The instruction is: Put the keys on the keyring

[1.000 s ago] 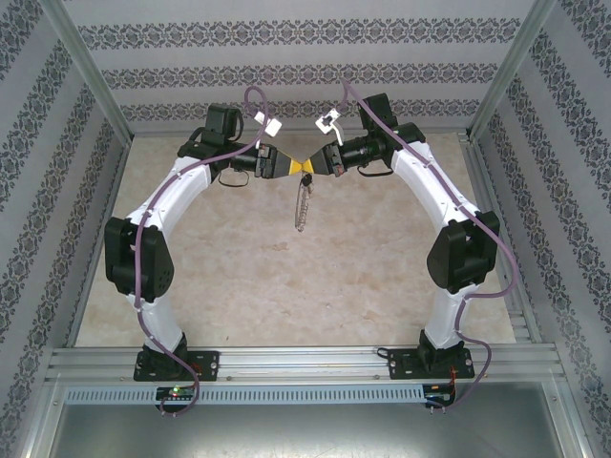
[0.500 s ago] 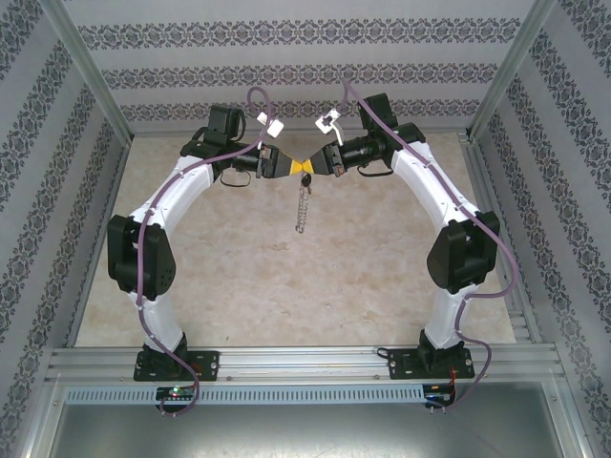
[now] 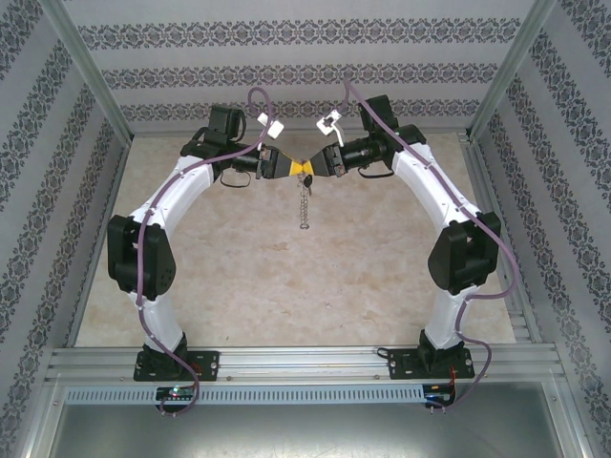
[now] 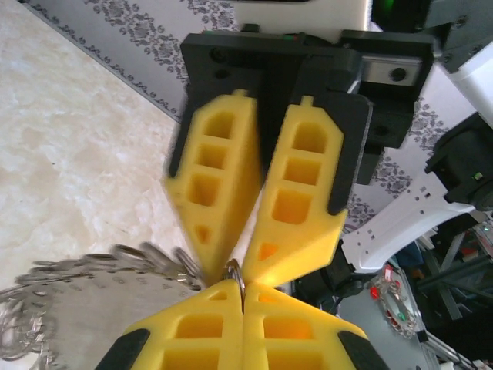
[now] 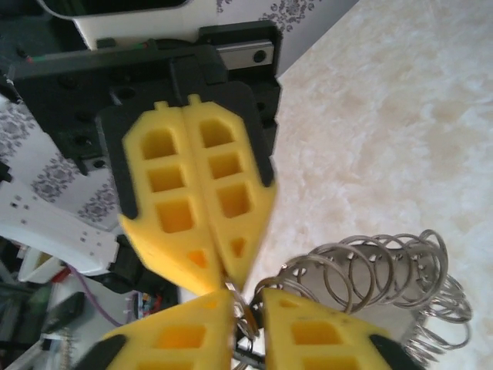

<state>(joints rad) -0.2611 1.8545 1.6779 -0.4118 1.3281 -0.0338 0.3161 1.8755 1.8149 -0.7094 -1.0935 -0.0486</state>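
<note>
My left gripper pinches the keyring so it hangs clear of the table — the right gripper, tip to tip, stands slightly parted.

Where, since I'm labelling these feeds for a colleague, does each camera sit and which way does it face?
Top external: fixed above and behind the bases, looking down on the table; left arm and right arm show whole, left gripper and right gripper tip to tip.
Left wrist: on the left wrist, looking along its own shut fingers at the right gripper.
Right wrist: on the right wrist, looking along its own parted fingers at the left gripper.
Shared: both wrist views show the keyring at the meeting tips.
</note>
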